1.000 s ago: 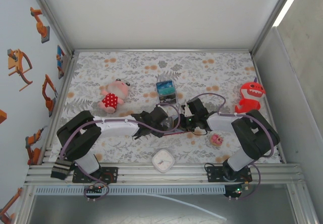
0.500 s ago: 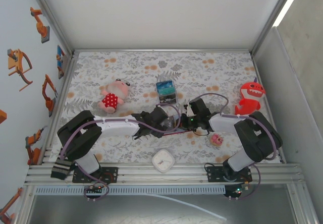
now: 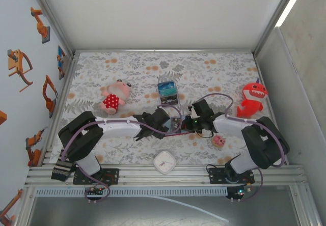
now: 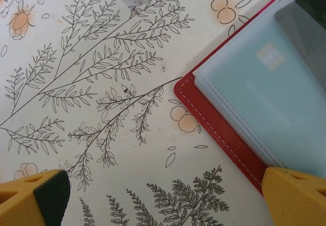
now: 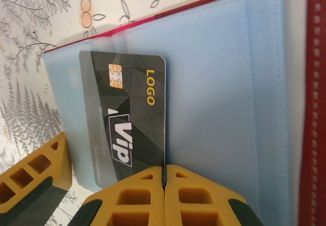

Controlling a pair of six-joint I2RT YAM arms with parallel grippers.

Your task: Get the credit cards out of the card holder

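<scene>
Right gripper (image 5: 164, 177) is pinched shut at a near corner of a dark credit card (image 5: 130, 119), glossy and stiff, partly out of a soft blue-grey pocket (image 5: 214, 109). The card's long axis runs straight away from the jaws. Card holder (image 4: 219, 129) lies open on the floral cloth (image 4: 102, 83), with a red stitched rim; left gripper (image 4: 165, 198) is spread wide beside its corner, holding nothing.

The place is a robotics lab test cell. An aluminium extrusion frame (image 3: 163, 172) boxes in the surface (image 3: 204, 68), which is covered by a floral-print cloth. Plain white panels (image 3: 163, 12) form the walls, and a light strip (image 3: 290, 4) glows at the upper right. The left arm (image 3: 112, 126) and right arm (image 3: 239, 125) are bolted to the front rail. Orange robot-arm stickers (image 3: 20, 65) dot the left wall. A pink plush doll (image 3: 114, 97) and a red toy shark (image 3: 252, 97) lie on the cloth.
</scene>
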